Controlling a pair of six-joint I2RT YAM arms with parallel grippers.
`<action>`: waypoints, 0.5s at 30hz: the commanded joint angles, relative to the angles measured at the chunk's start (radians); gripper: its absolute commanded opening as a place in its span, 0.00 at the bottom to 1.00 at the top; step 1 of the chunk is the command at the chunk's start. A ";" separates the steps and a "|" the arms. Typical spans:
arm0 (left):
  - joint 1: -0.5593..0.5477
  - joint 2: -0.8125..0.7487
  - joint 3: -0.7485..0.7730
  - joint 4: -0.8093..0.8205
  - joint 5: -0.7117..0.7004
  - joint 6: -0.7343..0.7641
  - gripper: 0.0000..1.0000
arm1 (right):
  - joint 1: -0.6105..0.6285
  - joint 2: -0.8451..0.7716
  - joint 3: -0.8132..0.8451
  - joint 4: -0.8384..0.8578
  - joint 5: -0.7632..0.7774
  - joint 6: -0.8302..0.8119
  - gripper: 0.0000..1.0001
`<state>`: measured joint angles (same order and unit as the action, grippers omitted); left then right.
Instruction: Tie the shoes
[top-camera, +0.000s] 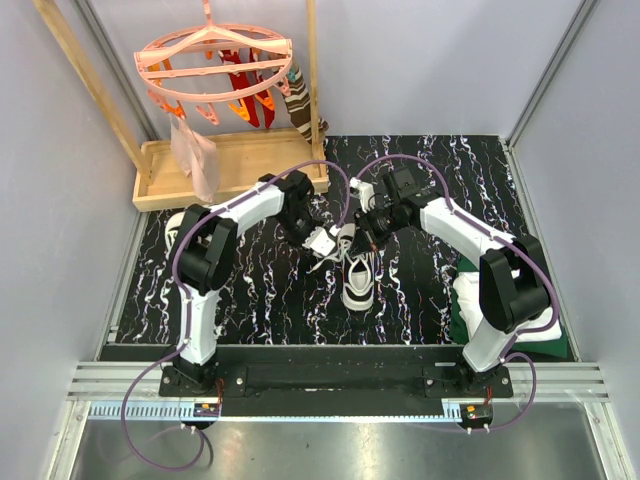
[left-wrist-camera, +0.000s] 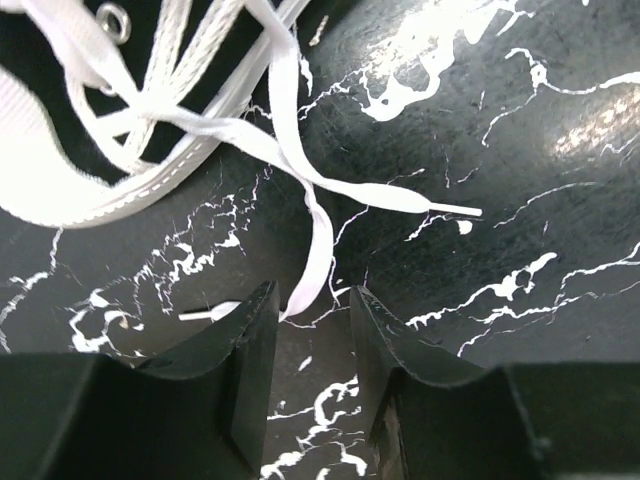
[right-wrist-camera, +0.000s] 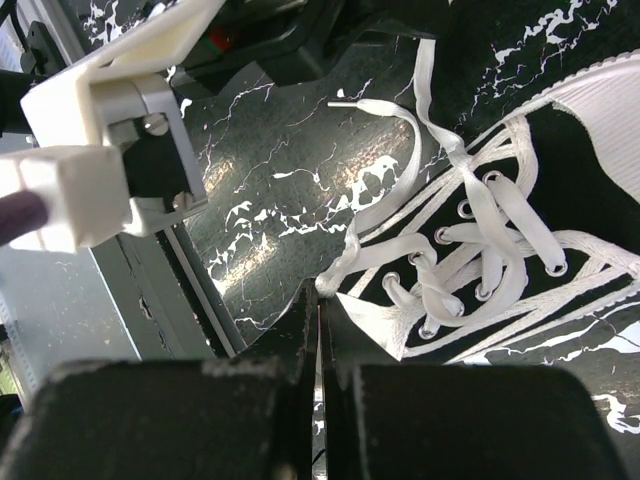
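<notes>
Shows one black canvas sneaker (top-camera: 360, 278) near table centre, white sole and toe cap pointing to 6 o'clock, heel end at 12 covered by both wrists. Close up, shows metal eyelets, white laces criss-crossed but untied, ends trailing loose. Has left gripper (top-camera: 322, 240) at 11 o'clock of sneaker, released: jaws apart, a lace (left-wrist-camera: 318, 240) lying slack between the fingertips on the table, not pinched. Has right gripper (top-camera: 364, 238) at 1 o'clock of sneaker, clenched: fingers pressed together, apparently nipping a lace strand (right-wrist-camera: 405, 170) that runs down into the tips. Rests on black marble-pattern table (top-camera: 250, 290) with white veins, glossy, boxed by plain grey walls. Wooden tray (top-camera: 235, 165) at 11 o'clock, pink clip hanger (top-camera: 215, 55) above it, striped sock (top-camera: 298, 100) clipped on. Folded white-green cloth (top-camera: 465, 300) at 4 o'clock, half hidden behind right arm.
</notes>
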<state>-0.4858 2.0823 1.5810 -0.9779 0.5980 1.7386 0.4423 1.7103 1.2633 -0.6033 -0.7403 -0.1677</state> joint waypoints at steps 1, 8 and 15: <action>-0.010 0.005 0.042 -0.024 -0.010 0.110 0.40 | -0.005 0.006 0.008 0.023 0.015 0.004 0.00; -0.020 0.087 0.106 -0.053 -0.093 0.151 0.38 | -0.007 0.018 0.024 0.025 0.009 0.011 0.00; -0.020 0.139 0.149 -0.103 -0.196 0.199 0.28 | -0.007 0.025 0.033 0.025 0.004 0.014 0.00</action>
<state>-0.5030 2.1826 1.6970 -1.0355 0.4911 1.8725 0.4397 1.7332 1.2636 -0.6006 -0.7410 -0.1596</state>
